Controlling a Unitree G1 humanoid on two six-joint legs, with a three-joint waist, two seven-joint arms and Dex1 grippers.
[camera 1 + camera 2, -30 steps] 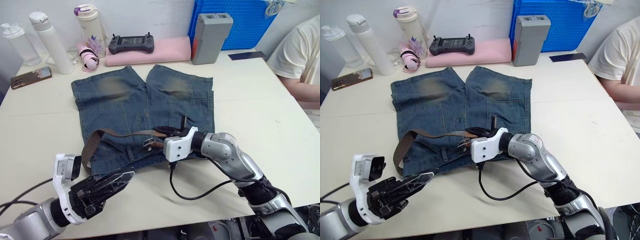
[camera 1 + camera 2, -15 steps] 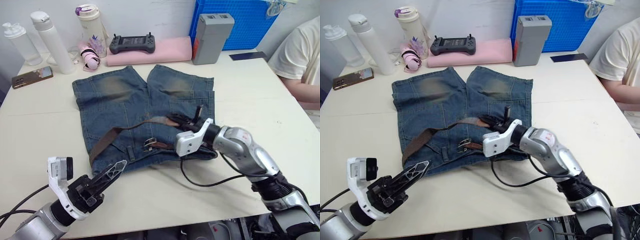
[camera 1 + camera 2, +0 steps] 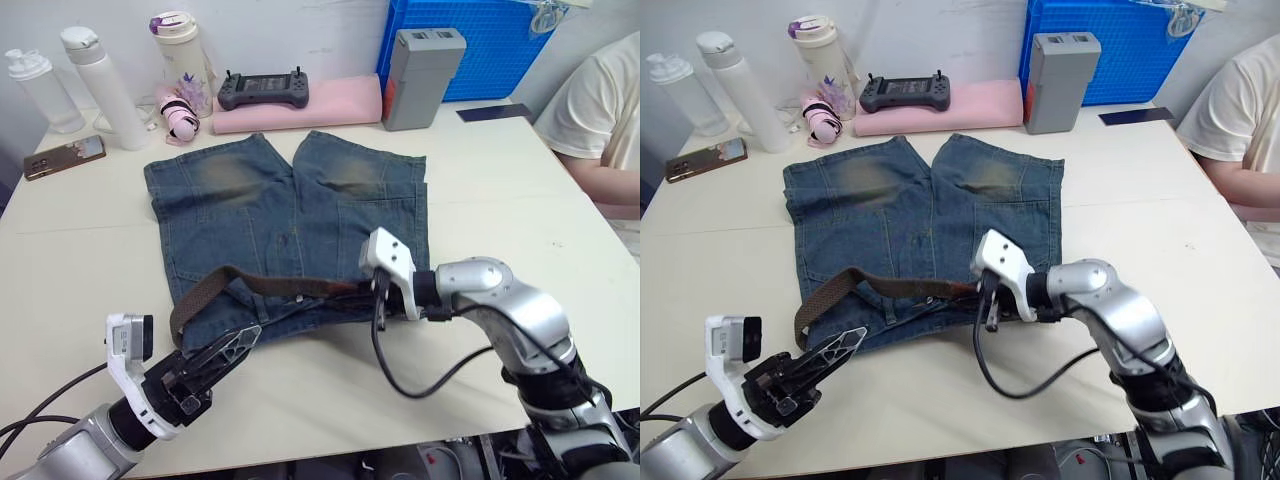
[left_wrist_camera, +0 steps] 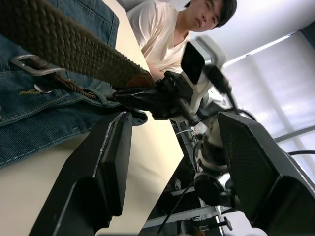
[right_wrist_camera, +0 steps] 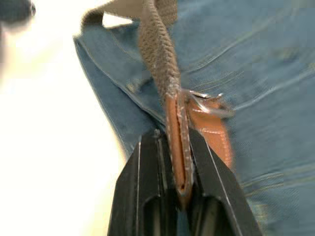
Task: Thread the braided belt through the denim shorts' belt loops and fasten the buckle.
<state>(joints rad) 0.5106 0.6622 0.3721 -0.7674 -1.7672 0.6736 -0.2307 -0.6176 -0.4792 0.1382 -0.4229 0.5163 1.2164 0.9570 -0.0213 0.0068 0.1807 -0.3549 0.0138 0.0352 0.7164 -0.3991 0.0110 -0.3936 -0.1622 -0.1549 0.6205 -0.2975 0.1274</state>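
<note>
Evidently the braided belt [image 3: 262,284] is light, limp and rough-woven: it sags between supports, bends freely and should not slip in a grip. Its stiffer leather tip [image 5: 177,142] looks like the best place to hold for feeding, since the woven length would probably buckle if pushed. The belt lies across the waistband of the denim shorts [image 3: 290,215], which are spread flat mid-desk with the waistband toward the desk's near edge and the legs toward the far edge. One loop of belt curls off the waistband's left end. The buckle [image 5: 204,101], a small silver frame, rests on the denim just beside the tip. Whether any belt loops are already threaded cannot be told.

The right gripper [image 5: 178,189] has its two fingers closed flat on the leather tip, with the strap running away from them over the denim. That forearm lies low over the desk, reaching in from the right edge and pointing left along the waistband.

The left gripper [image 3: 222,352] hovers low near the desk's near-left corner, just short of the waistband, aimed toward the belt. Its fingers [image 4: 110,162] stand well apart and hold nothing
</note>
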